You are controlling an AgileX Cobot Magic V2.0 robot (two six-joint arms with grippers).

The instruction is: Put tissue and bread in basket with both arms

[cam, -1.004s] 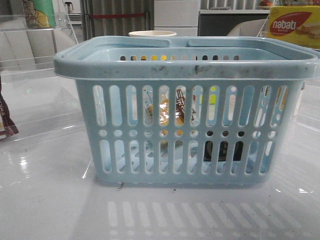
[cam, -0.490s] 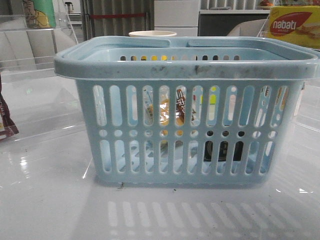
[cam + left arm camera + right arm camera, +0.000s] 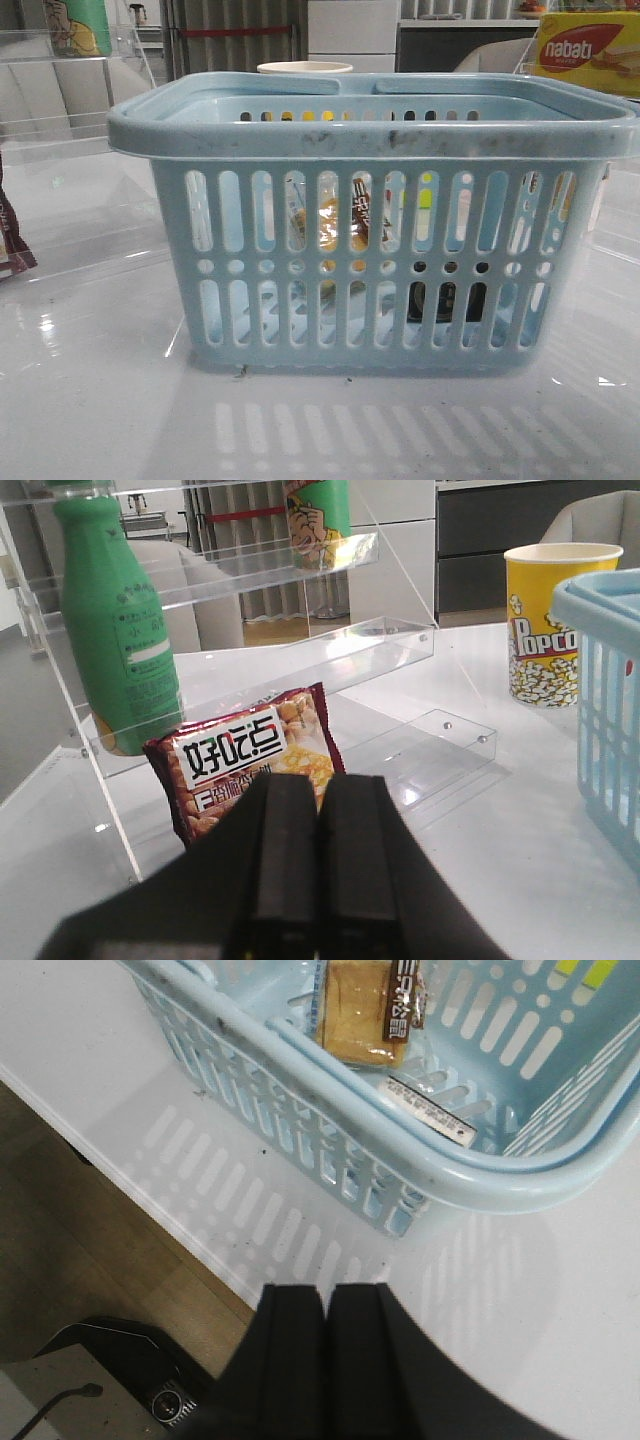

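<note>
Nothing is shifting across the last second of front views: the basket [image 3: 370, 215] is sitting exactly where it was, and its contents are lying unchanged behind the slots. Such stillness suggests that the placing is finished and both arms are standing clear.

Far left: the left gripper [image 3: 318, 865] is hanging with its fingers pressed together on nothing, pointing at a dark red snack packet [image 3: 250, 760] that is leaning against a clear acrylic shelf [image 3: 300, 660]; a green bottle [image 3: 115, 630] is standing on that shelf, and a yellow popcorn cup [image 3: 555, 620] is standing farther right, just beside the basket's far side.

Centre: the bread [image 3: 340, 225] is showing through the slots as a golden patch with a dark label, resting inside the basket left of its middle. From above it is lying flat on the basket floor near a side wall.

Right of centre: a dark shape low in the basket is probably the tissue [image 3: 445, 300], though the slats are hiding most of it.

Right: the right gripper [image 3: 325, 1345] is hovering outside the basket's corner, over the table's near edge, fingers likewise closed and empty. A yellow-red nabati box [image 3: 585, 50] is standing far right.
</note>
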